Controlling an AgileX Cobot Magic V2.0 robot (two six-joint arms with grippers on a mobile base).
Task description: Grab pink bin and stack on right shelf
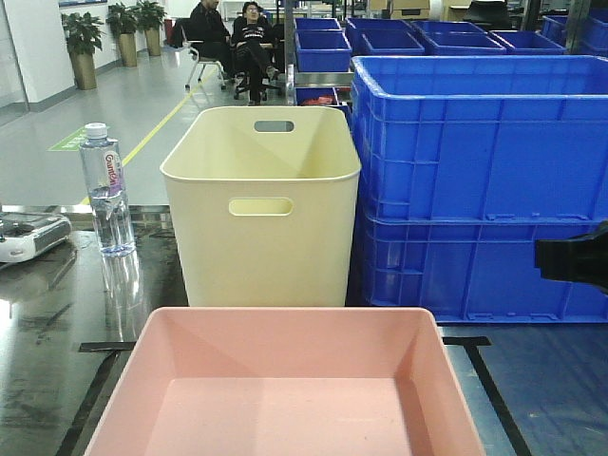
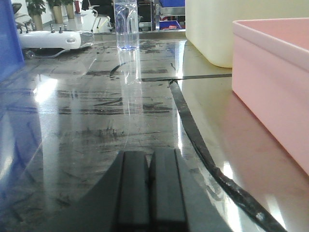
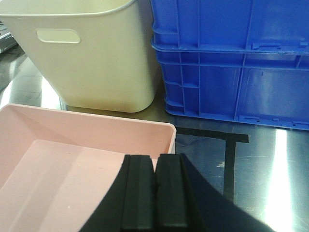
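Observation:
The pink bin (image 1: 285,380) sits empty at the near edge of the dark glossy surface, in front of a taller cream bin. It fills the lower left of the right wrist view (image 3: 58,164) and stands at the right of the left wrist view (image 2: 275,72). My right gripper (image 3: 155,162) is shut and empty, high up to the right of the pink bin. My left gripper (image 2: 149,159) is shut and empty, low over the surface to the left of the bin. The right shelf (image 3: 270,174), glossy with black tape lines (image 3: 229,164), lies to the right of the bin.
The cream bin (image 1: 261,204) with handle slots stands right behind the pink bin. Stacked blue crates (image 1: 475,180) stand to its right, at the back of the shelf. A water bottle (image 1: 106,190) and a white device (image 1: 28,236) are at the left. A black shape (image 1: 570,256) juts in at the right edge.

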